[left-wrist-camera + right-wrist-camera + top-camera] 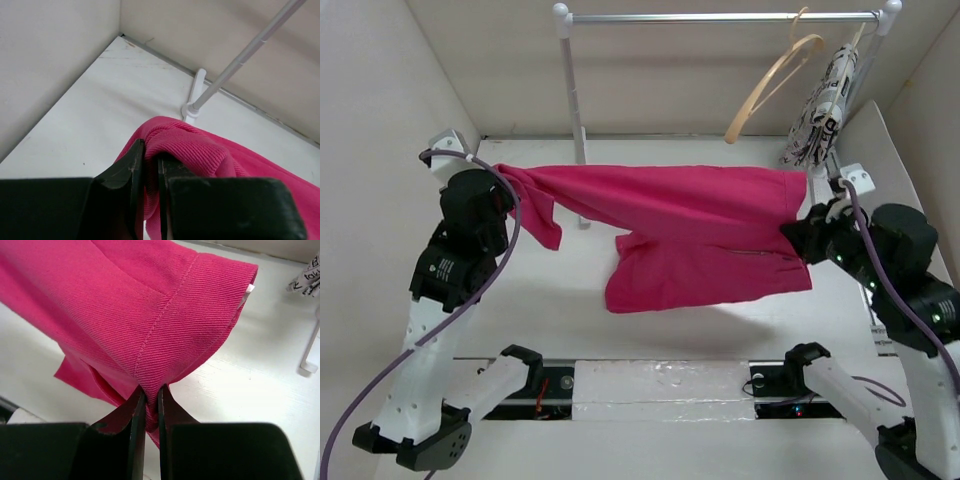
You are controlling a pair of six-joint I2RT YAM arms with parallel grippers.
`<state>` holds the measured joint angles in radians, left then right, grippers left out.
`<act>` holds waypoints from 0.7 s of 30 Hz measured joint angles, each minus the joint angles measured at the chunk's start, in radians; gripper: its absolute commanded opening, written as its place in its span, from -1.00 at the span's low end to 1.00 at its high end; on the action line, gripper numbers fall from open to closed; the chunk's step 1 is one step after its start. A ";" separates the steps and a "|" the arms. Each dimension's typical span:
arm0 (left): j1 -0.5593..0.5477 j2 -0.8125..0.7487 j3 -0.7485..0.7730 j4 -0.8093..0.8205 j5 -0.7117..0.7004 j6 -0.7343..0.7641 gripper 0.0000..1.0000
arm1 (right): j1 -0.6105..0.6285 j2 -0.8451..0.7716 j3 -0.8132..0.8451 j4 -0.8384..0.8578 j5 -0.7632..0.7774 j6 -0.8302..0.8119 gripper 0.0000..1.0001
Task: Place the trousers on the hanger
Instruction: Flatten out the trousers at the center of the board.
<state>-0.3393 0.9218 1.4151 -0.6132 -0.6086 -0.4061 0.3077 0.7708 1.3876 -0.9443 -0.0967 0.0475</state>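
The magenta-pink trousers (690,225) are stretched in the air between my two grippers above the table. My left gripper (503,195) is shut on the trousers' left end; its wrist view shows ribbed pink cloth (200,150) pinched between the fingers (150,165). My right gripper (800,237) is shut on the right end; its wrist view shows the seamed cloth (165,315) clamped between the fingers (149,405). The tan wooden hanger (772,88) hangs tilted from the white rail at the back right, apart from the trousers.
A white rail (720,17) on two posts spans the back; its left post (572,90) stands behind the trousers, and its foot shows in the left wrist view (195,97). A black-and-white patterned garment (825,105) hangs at the rail's right end. White walls enclose the table.
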 measured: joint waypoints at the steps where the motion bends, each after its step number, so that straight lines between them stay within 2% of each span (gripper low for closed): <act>1: 0.000 -0.003 -0.027 0.019 -0.009 0.006 -1.00 | 0.000 -0.012 0.013 -0.018 -0.010 0.001 -1.00; 4: -0.001 0.006 -0.127 0.085 -0.010 0.020 -1.00 | 0.001 -0.025 -0.001 -0.035 0.008 0.000 -1.00; 5: 0.001 0.021 -0.151 0.108 -0.003 0.024 -0.85 | 0.000 -0.017 -0.016 -0.021 0.037 -0.001 -1.00; 6: 0.005 0.045 -0.171 0.132 0.004 0.026 -0.85 | -0.005 0.002 -0.054 -0.022 0.040 -0.001 -1.00; 7: 0.012 0.097 -0.178 0.156 0.025 0.027 -0.51 | -0.030 0.033 -0.087 -0.015 0.049 0.000 -1.00; 9: 0.023 0.221 -0.165 0.221 0.060 0.031 0.00 | -0.112 0.109 -0.151 0.018 0.063 0.006 -1.00; 10: 0.025 0.302 -0.135 0.233 0.071 0.032 0.38 | -0.171 0.153 -0.183 0.048 0.067 0.011 -1.00; 13: 0.015 0.570 0.019 0.241 0.090 0.029 0.73 | -0.361 0.276 -0.258 0.131 0.079 0.030 -1.00; 15: -0.005 0.677 0.077 0.250 0.092 0.033 0.89 | -0.476 0.343 -0.277 0.178 0.097 0.052 -0.95; 16: -0.014 0.686 0.068 0.251 0.101 0.036 0.90 | -0.518 0.370 -0.279 0.206 0.114 0.060 -0.72; 17: -0.023 0.677 0.043 0.249 0.110 0.036 0.89 | -0.550 0.395 -0.280 0.237 0.132 0.069 0.08; 18: -0.032 0.644 0.002 0.258 0.121 0.034 0.85 | -0.572 0.417 -0.280 0.266 0.137 0.083 0.34; 20: -0.041 0.544 -0.098 0.256 0.155 0.023 0.72 | -0.591 0.462 -0.274 0.310 0.133 0.084 0.53; 21: -0.042 0.479 -0.156 0.262 0.176 0.013 0.68 | -0.587 0.479 -0.270 0.322 0.125 0.085 0.55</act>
<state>-0.3813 1.4006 1.2587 -0.3511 -0.4328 -0.3927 -0.2790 1.2495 1.1175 -0.6228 0.0280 0.1329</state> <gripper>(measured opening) 0.875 0.733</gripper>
